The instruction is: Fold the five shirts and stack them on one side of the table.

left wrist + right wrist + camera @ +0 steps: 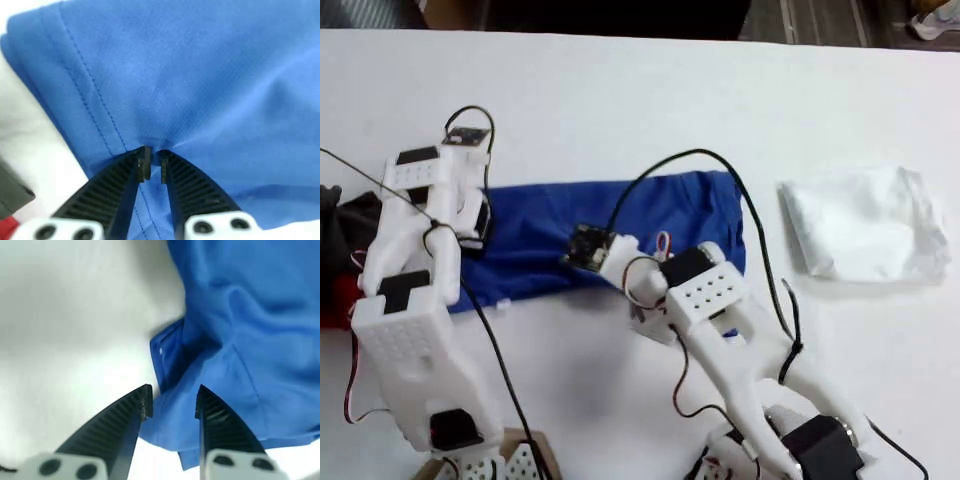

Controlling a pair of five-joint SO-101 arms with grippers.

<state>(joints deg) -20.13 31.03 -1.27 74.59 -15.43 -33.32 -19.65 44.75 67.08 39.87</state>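
No legible text, nos. or signs. Blue fabric shirt (pixel 200 75): nothing readable. Small dark circuit board (pixel 588 246) at frame centre: markings too small to read.

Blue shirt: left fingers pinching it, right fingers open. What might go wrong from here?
1. The left gripper pinches just a small tuck of the blue fabric shirt by its stitched hem; it may slip out when pulled.
2. The right gripper is open at the shirt's edge, one finger over the white table; closing may miss fabric.
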